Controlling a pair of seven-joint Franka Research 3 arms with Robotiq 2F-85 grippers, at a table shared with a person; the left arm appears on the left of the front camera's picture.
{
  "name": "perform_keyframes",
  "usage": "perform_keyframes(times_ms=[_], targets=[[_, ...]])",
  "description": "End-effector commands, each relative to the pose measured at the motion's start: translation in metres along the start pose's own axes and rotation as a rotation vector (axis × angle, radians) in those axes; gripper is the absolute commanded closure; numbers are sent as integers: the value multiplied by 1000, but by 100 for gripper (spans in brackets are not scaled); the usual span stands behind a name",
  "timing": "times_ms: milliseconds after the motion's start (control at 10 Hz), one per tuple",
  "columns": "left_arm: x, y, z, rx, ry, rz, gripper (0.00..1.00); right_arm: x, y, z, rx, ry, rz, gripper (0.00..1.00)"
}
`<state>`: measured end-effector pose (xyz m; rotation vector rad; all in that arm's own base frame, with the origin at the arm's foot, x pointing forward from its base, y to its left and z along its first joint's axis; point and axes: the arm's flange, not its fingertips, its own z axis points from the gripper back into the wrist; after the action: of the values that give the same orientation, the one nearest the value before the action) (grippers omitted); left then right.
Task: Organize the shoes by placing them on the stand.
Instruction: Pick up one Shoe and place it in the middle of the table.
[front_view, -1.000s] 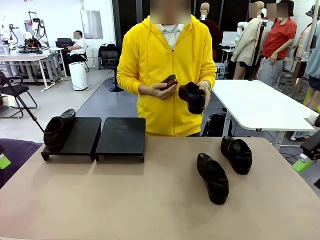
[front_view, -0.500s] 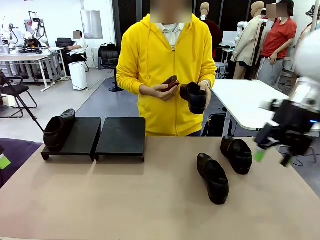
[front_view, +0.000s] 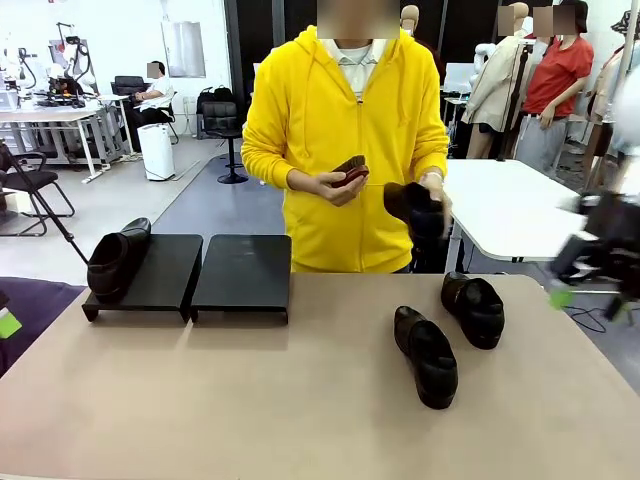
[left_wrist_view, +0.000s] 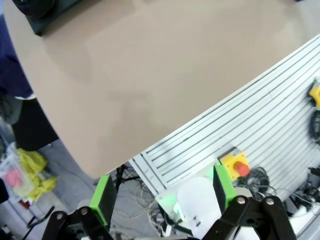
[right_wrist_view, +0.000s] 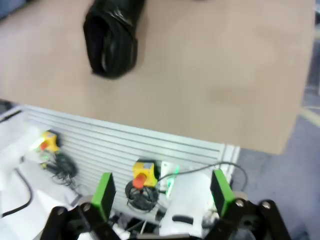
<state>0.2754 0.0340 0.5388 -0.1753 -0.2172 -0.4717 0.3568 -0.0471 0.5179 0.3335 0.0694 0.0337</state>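
Observation:
One black shoe (front_view: 115, 260) lies on the left platform of the stand (front_view: 165, 275); the right platform (front_view: 243, 272) is bare. Two more shoes (front_view: 427, 355) (front_view: 474, 308) lie on the table's right half. The person in a yellow hoodie holds a further shoe (front_view: 415, 208) in one hand and a small dark object (front_view: 350, 170) in the other. My right gripper (front_view: 590, 290) is blurred off the table's right edge, open and empty; in its wrist view (right_wrist_view: 162, 191) a shoe (right_wrist_view: 112, 40) lies ahead of it. My left gripper (left_wrist_view: 164, 192) hangs open beyond the table's near left edge.
The tan table (front_view: 250, 400) has wide free room in its middle and front. A white table (front_view: 510, 205) stands behind at the right. Below the table edge show a ribbed metal frame (left_wrist_view: 260, 125) and a yellow box with a red button (left_wrist_view: 236, 164).
My right arm swung in from the right edge towards the table, then drifted back right, blurred. The person lowered the held shoe down and to the right. The left arm stayed still.

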Motion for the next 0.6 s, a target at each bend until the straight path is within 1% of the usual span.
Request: perform_keyframes(times_ms=[0, 100, 200, 300, 400, 500], targets=[[0, -1, 1, -10, -2, 16, 0, -60, -29, 14, 57, -57, 13, 0], [0, -1, 1, -10, -2, 16, 0, -57, -33, 10, 66, -57, 6, 0], [0, -1, 1, -10, -2, 16, 0, -51, -30, 8, 43, -29, -19, 0], [0, -1, 1, -10, -2, 16, 0, -70, -36, 31, 10, -42, -59, 0], [0, -1, 1, -10, -2, 16, 0, -104, -49, 76, -16, -35, -74, 0], [0, -1, 1, -10, -2, 16, 0, -143, -56, 126, -49, -3, -101, 0]])
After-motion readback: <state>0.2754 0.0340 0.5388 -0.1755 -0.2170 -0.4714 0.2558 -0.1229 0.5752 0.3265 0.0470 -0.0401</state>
